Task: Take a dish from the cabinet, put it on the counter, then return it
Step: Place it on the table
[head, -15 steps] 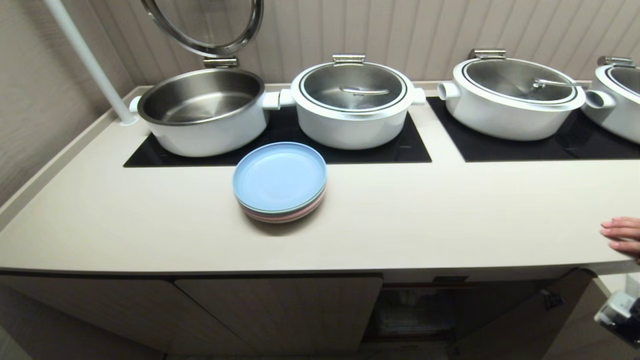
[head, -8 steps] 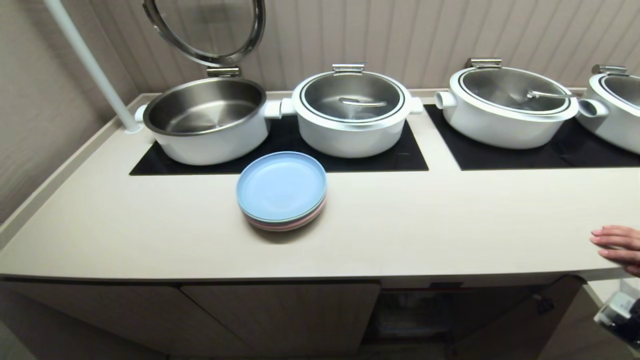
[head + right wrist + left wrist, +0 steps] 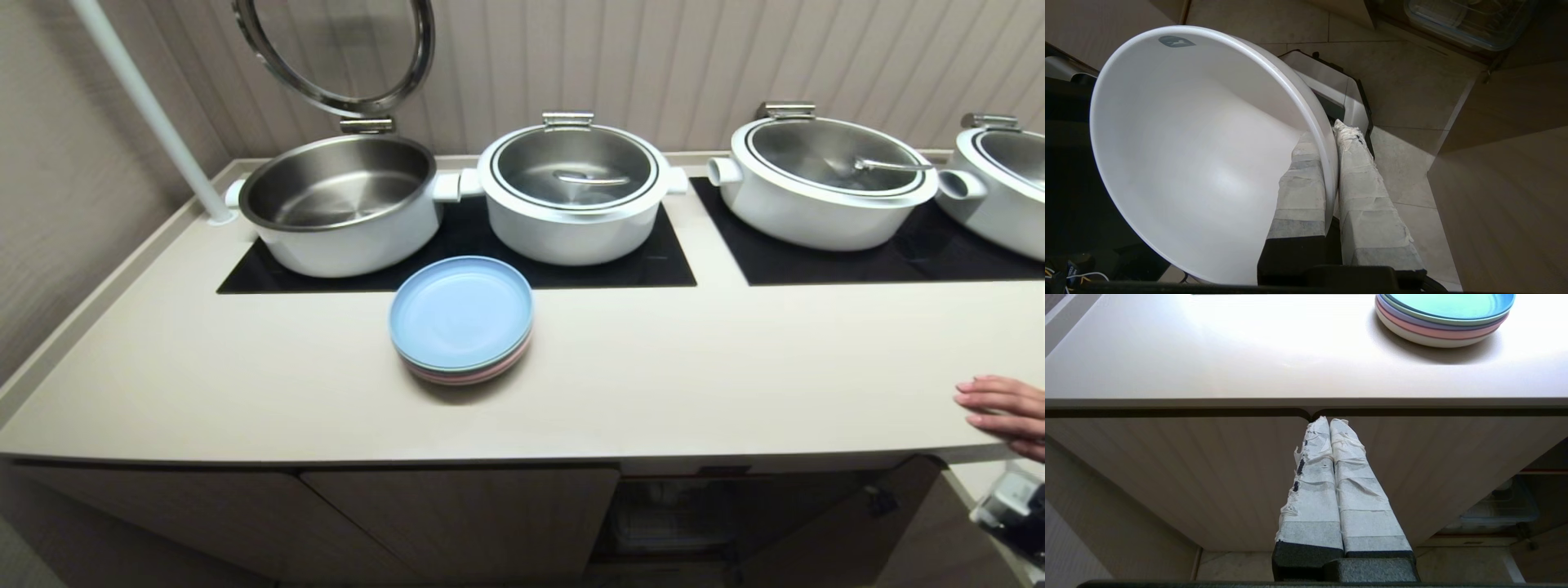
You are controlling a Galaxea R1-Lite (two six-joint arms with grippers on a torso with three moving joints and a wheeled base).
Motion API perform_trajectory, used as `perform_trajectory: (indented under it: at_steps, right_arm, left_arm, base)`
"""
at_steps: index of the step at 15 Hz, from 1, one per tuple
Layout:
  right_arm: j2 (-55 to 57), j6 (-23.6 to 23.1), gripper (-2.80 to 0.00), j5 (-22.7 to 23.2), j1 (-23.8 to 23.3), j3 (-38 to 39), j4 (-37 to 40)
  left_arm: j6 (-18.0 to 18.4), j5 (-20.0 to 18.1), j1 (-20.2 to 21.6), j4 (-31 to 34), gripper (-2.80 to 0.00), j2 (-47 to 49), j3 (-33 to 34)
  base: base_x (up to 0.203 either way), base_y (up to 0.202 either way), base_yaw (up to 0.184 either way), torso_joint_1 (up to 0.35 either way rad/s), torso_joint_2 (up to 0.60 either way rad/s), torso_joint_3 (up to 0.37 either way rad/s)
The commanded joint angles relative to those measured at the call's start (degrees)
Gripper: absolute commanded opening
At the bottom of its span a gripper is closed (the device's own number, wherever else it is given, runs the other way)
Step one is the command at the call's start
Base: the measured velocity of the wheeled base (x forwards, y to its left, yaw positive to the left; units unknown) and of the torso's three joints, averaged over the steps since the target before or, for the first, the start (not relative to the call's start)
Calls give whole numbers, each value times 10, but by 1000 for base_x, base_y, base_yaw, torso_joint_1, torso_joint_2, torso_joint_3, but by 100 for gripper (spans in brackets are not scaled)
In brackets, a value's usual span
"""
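Note:
The dish (image 3: 1188, 155), a plain white bowl, hangs tilted on its side over the tiled floor. My right gripper (image 3: 1327, 134) is shut on its rim, one taped finger inside and one outside. The dish does not show in the head view. The cabinet (image 3: 457, 523) stands below the counter (image 3: 694, 367), with one bay open (image 3: 678, 514) and its door (image 3: 857, 523) swung out to the right. My left gripper (image 3: 1329, 422) is parked, shut and empty, in front of the closed cabinet doors (image 3: 1208, 477) just under the counter's edge (image 3: 1249, 355).
A stack of blue and pink plates (image 3: 461, 318) sits mid-counter. Behind it stand an open pot (image 3: 343, 200) and lidded pots (image 3: 575, 192) (image 3: 824, 180). A person's hand (image 3: 1000, 408) rests on the counter's right end. A clear container (image 3: 1470, 18) sits in the open bay.
The whole head view has shifted: counter, pots and plates sit lower in the picture, so the camera moved. The person's hand has stayed about where it was on the counter.

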Motion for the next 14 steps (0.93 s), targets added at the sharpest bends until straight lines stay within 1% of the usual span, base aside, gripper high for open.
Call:
perform_trajectory:
  at_steps: [1,14]
  right_arm:
    - [1,1,-280,1,0,-1,1]
    - [3,1,-280,0,0,-6,1]
  left_arm:
    - [0,0,1,0,-280,0,0]
    - [0,0,0,0,-280,0,0]
  base:
    - [0,0,0,72,-127,-76]
    - [0,0,0,72,-135,-67]
